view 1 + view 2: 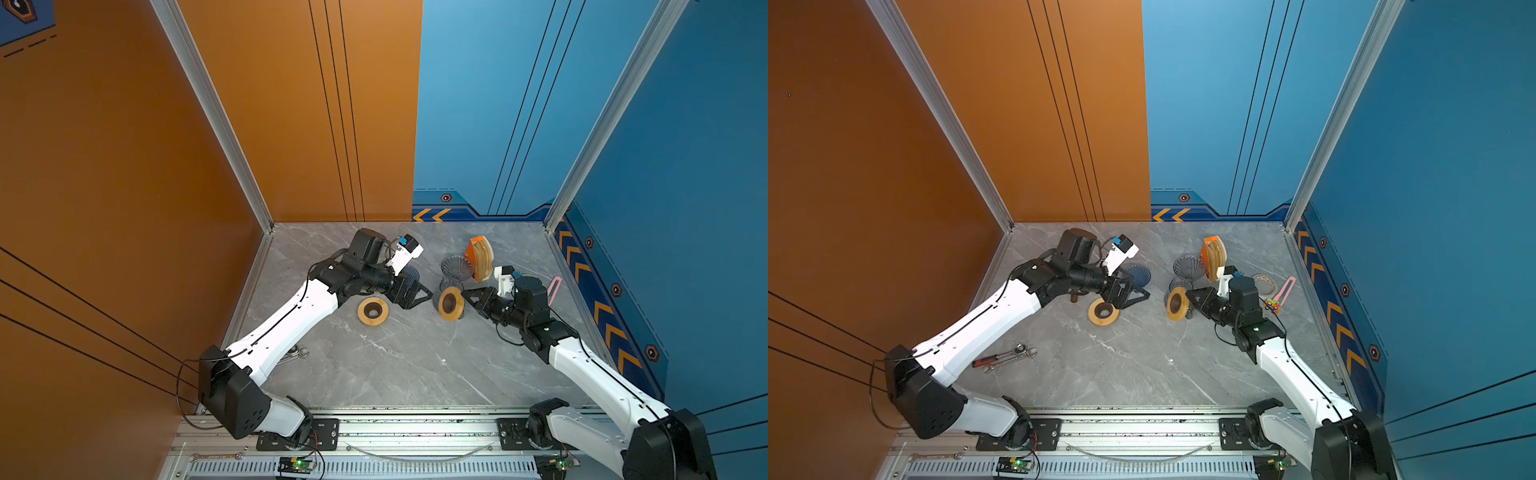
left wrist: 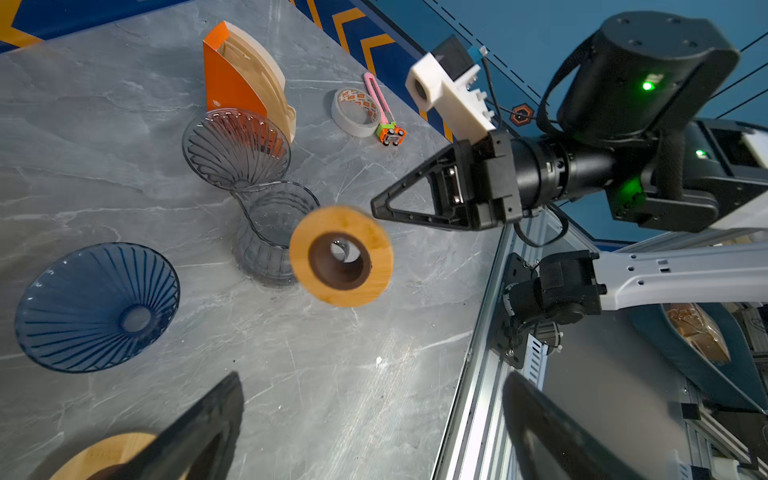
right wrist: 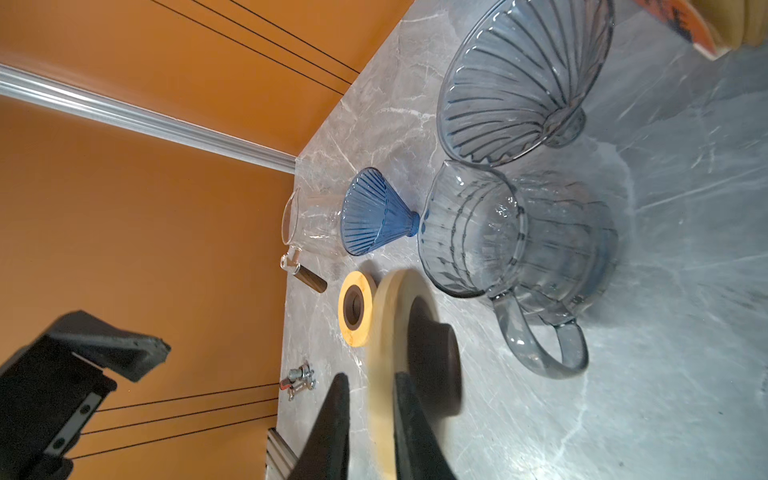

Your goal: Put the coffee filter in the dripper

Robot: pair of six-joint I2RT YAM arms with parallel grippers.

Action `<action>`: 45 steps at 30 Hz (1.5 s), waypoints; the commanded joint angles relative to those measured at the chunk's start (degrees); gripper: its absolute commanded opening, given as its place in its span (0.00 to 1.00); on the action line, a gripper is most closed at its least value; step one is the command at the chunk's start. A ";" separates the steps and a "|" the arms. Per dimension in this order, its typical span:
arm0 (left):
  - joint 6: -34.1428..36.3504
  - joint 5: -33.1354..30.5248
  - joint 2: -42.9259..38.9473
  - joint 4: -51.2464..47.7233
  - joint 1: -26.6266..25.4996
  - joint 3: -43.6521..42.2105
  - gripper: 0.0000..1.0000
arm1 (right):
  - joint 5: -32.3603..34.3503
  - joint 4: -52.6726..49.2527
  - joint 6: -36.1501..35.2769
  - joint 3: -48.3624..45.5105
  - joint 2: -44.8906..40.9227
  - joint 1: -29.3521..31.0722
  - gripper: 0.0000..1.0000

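Beige paper coffee filters (image 1: 484, 261), fanned stack upright in orange holder (image 2: 227, 81), back right of table (image 1: 395, 365), not yet in any dripper. Grey dripper (image 1: 456, 267) upright just beside holder, close against grey carafe (image 3: 519, 237). Right gripper (image 3: 371, 399) pinched narrow on wooden ring (image 1: 451, 303), edge-on (blocking carafe front). Left gripper (image 2: 370, 390) wide, empty, near blue dripper (image 2: 97, 307). Second wooden ring (image 1: 372, 311) flat on table. Tape roll (image 2: 355, 112) far right.

Grey marbled tabletop (image 1: 415, 365); blue ribbed dripper (image 2: 97, 307); smoky-grey ribbed dripper (image 2: 237, 147); orange filter holder (image 2: 228, 79); beige filters (image 2: 270, 83); tan ring (image 2: 301, 257), brown core, right.
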 commanded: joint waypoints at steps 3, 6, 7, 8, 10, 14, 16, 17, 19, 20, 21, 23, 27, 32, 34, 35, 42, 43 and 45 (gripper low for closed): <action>-0.65 -4.27 -3.73 2.54 -1.62 -1.57 0.98 | -3.39 6.09 2.05 2.79 2.77 -1.57 0.19; -1.67 -4.09 -3.13 2.77 -1.56 -1.44 0.98 | -3.71 5.70 1.93 3.47 3.62 -1.64 0.19; -2.02 -4.60 -2.83 2.77 -1.64 -1.42 0.98 | -3.23 4.73 1.17 3.61 3.26 -1.37 0.19; -2.66 -5.51 -2.54 2.78 -1.71 -1.51 0.98 | -1.88 1.74 -0.53 4.14 2.86 -0.76 0.19; -3.83 -6.74 -1.84 2.99 -2.08 -1.71 0.98 | 0.76 -3.67 -4.17 5.09 2.08 0.27 0.20; -8.35 -9.55 -0.53 2.34 -2.61 -1.26 0.98 | 3.67 -7.77 -7.03 4.26 -0.64 1.78 0.22; -11.38 -13.01 -0.88 3.35 -3.38 -2.73 0.98 | 6.50 -10.96 -9.13 3.90 -2.26 3.68 0.24; -13.22 -14.86 -0.92 3.54 -3.97 -3.36 0.98 | 8.16 -12.80 -10.18 3.77 -2.81 4.90 0.25; -16.66 -17.41 -0.92 4.75 -5.07 -4.88 0.98 | 11.42 -14.94 -11.29 3.13 -3.62 7.49 0.26; -18.66 -18.62 -0.91 5.67 -5.52 -5.65 0.98 | 12.75 -15.28 -11.38 2.58 -3.96 8.85 0.27; -20.80 -18.97 -0.89 6.93 -5.83 -6.88 0.98 | 14.71 -15.34 -11.14 1.89 -4.40 10.54 0.28; -24.98 -19.92 -0.78 10.45 -6.17 -9.32 0.98 | 19.06 -14.42 -9.69 0.16 -5.31 13.96 0.28; -29.56 -20.93 1.49 16.73 -6.30 -12.83 0.98 | 25.63 -9.24 -5.53 -4.20 -5.57 19.96 0.29; -31.83 -21.39 6.27 19.75 -6.42 -13.53 0.98 | 29.28 -2.48 -0.08 -7.92 -2.45 23.28 0.32; -32.81 -21.56 8.34 22.84 -6.41 -13.90 0.98 | 30.17 0.60 1.47 -9.13 -0.94 23.69 0.33; -33.25 -21.16 9.38 23.42 -6.38 -13.83 0.98 | 30.57 1.67 2.15 -9.57 -0.26 23.79 0.33; -35.75 -20.59 16.66 26.06 -6.74 -12.29 0.98 | 35.13 6.99 5.73 -10.86 3.89 26.88 0.36; -36.03 -20.40 17.59 26.19 -6.74 -11.95 0.98 | 35.26 7.34 5.93 -10.79 4.39 27.03 0.37; -36.57 -19.73 19.07 26.81 -6.90 -11.71 0.98 | 35.47 8.16 6.21 -10.87 5.45 27.30 0.39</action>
